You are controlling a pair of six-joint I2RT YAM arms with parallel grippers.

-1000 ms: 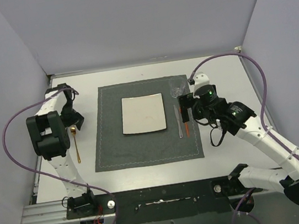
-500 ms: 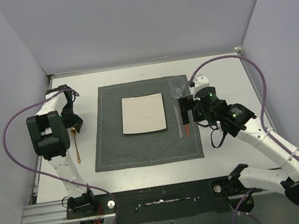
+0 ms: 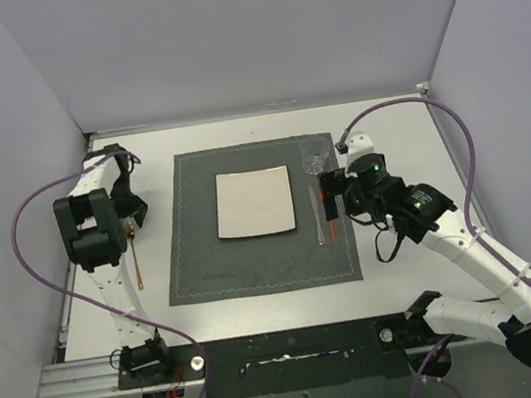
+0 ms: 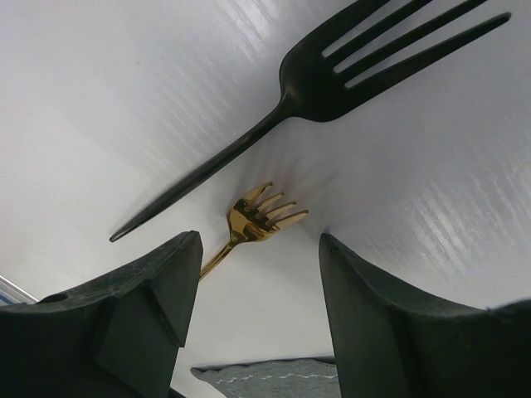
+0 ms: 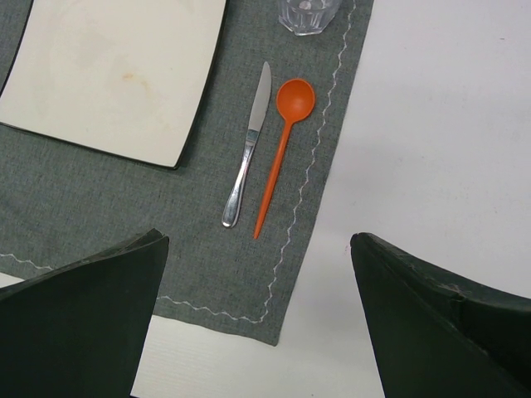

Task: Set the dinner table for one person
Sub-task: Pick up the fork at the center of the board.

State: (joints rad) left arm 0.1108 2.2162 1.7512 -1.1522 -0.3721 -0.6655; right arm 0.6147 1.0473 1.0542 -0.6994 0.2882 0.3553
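The right end effector (image 5: pixel 259 240) hangs wide open and empty above the near right edge of the placemat (image 3: pixel 255 265). Beyond, the knife (image 5: pixel 247 157) and orange spoon (image 5: pixel 278 157) lie right of the plate (image 3: pixel 254 202), with the glass (image 5: pixel 309 12) at the far corner. Left of the mat, a gold fork (image 4: pixel 253 220) and a black fork (image 4: pixel 315 83) lie on the bare white table (image 3: pixel 422 147) that carries everything. The left end effector (image 4: pixel 259 245) hovers over them, jaws apart and gripping nothing. Only the fork seems left to place
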